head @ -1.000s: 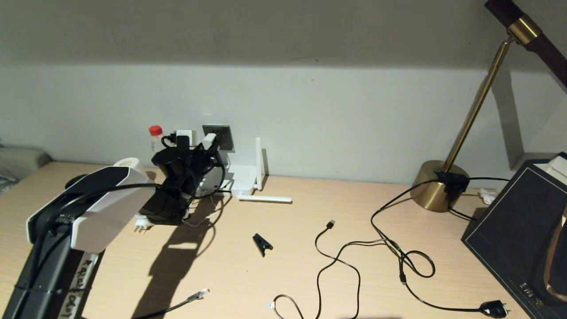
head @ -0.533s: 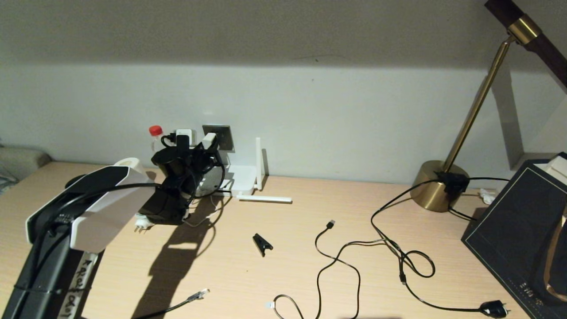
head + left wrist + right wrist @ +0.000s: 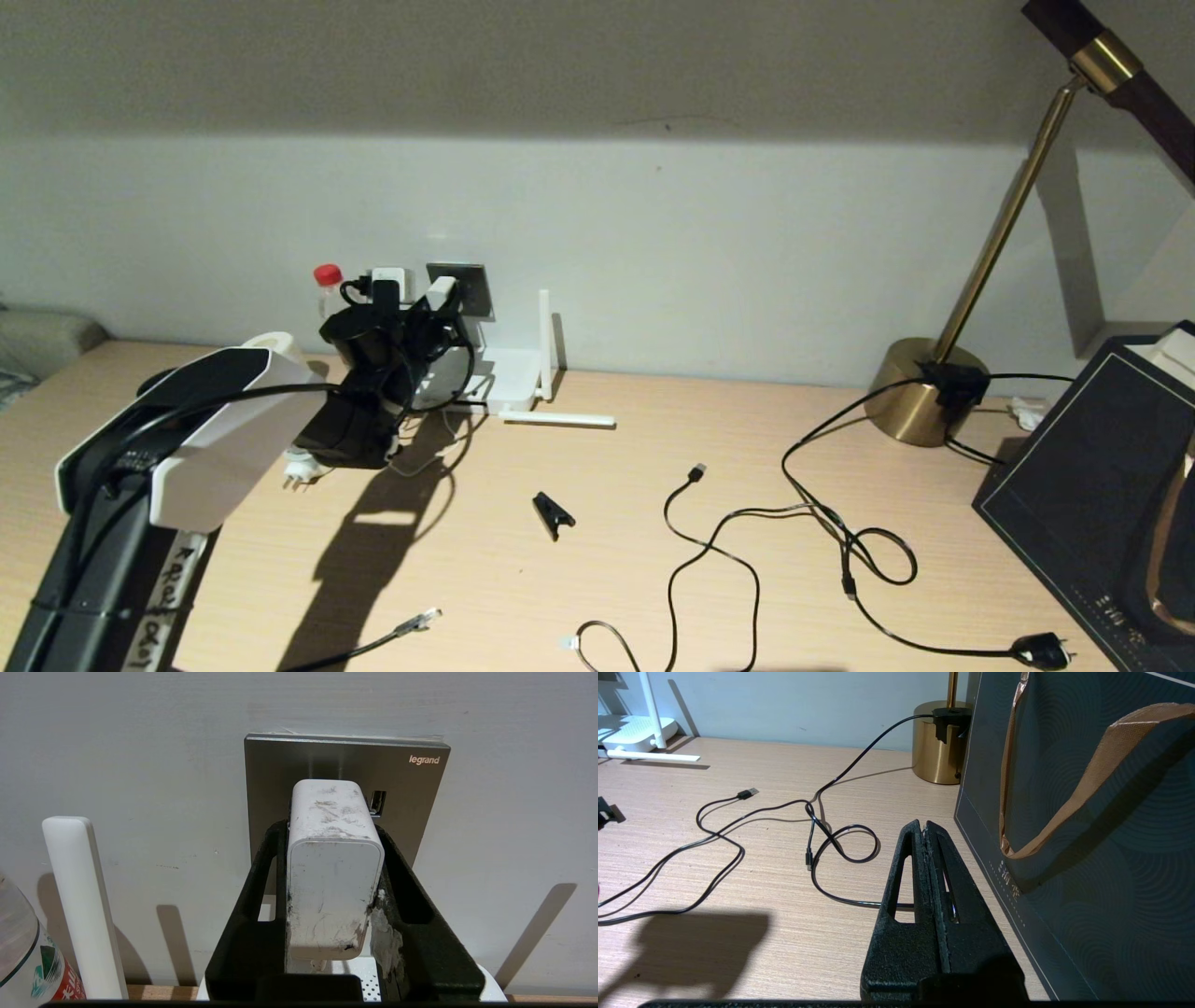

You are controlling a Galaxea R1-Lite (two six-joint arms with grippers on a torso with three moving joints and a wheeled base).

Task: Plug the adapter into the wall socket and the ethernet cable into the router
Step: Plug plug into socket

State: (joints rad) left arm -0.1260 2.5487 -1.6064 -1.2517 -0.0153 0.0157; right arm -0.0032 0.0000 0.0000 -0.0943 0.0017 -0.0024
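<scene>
My left gripper (image 3: 425,317) is shut on the adapter (image 3: 334,868), a scuffed white block held between both black fingers. The adapter's far end meets the wall socket (image 3: 411,784), a grey metallic faceplate on the wall; its pins are hidden. In the head view the adapter (image 3: 439,297) sits against the wall socket (image 3: 471,287). The router (image 3: 509,378) lies just below, with one antenna upright and one flat on the desk. The ethernet cable's clear tip (image 3: 418,620) lies at the desk's front edge. My right gripper (image 3: 923,823) hovers shut and empty near the gift bag.
A red-capped bottle (image 3: 327,285) and a round white travel plug (image 3: 299,467) sit by the left arm. A black clip (image 3: 553,513) and a thin USB cable (image 3: 709,541) lie mid-desk, a black mains plug (image 3: 1041,651) at the front right. At the right stand a brass lamp (image 3: 920,392) and a dark gift bag (image 3: 1092,504).
My left gripper, with the adapter in it, has edged slightly up. Nothing else has moved.
</scene>
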